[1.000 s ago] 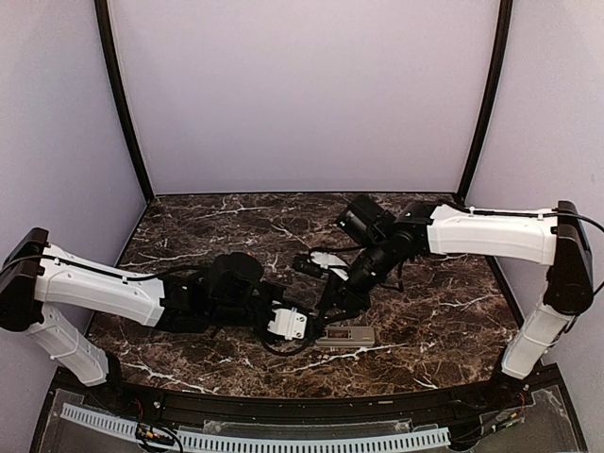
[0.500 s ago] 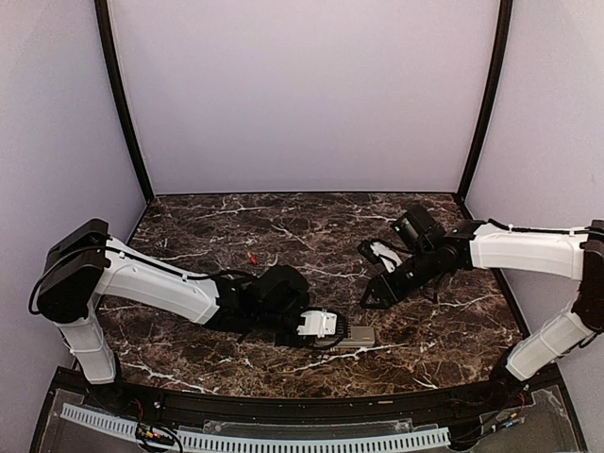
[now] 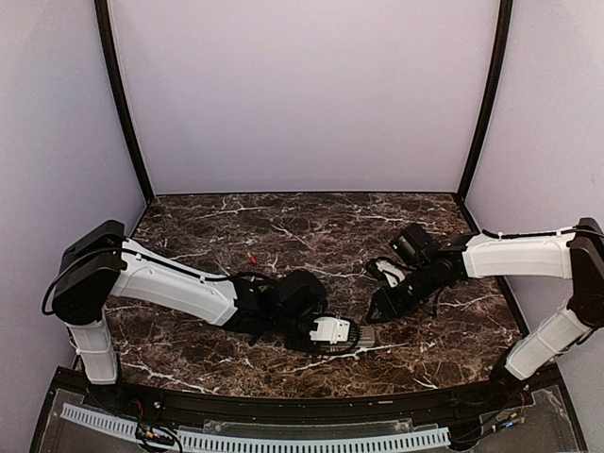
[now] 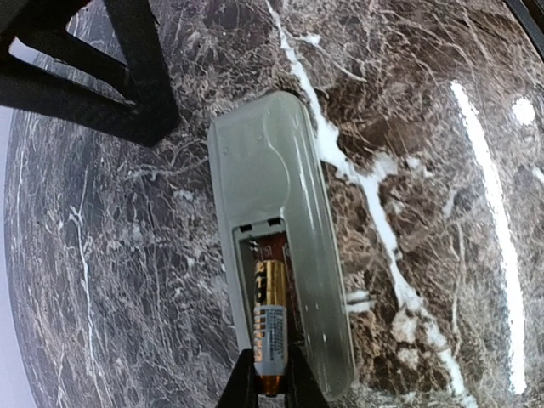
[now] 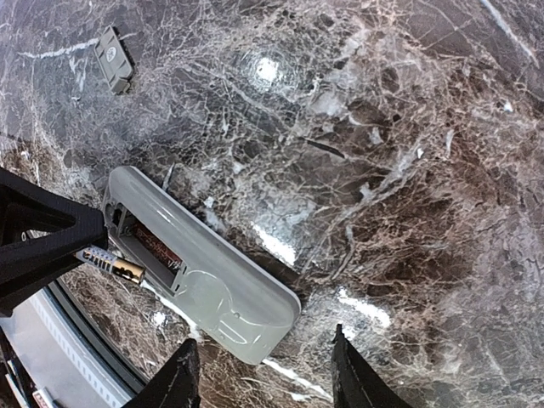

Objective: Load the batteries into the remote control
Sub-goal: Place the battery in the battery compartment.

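Note:
The remote control (image 4: 259, 183) lies back up on the marble, its battery bay uncovered; it also shows as the remote control (image 5: 223, 293) and the remote control (image 3: 357, 336). My left gripper (image 4: 265, 384) is shut on a gold-and-white battery (image 4: 270, 327), whose front end is still above the bay. No battery lies in the bay yet. My right gripper (image 5: 265, 378) is open, empty, hovering just off the remote's rounded end; in the top view the right gripper (image 3: 379, 310) is right of the left gripper (image 3: 332, 332).
The small flat grey cover piece (image 5: 114, 58) lies loose on the table beyond the remote. A tiny red thing (image 3: 251, 256) rests on the marble behind the left arm. The table's front rail (image 3: 283, 401) runs close to the remote.
My left gripper has slid right with the battery to the remote's open end. The right gripper has drawn back to the right, away from the remote, and opened wider.

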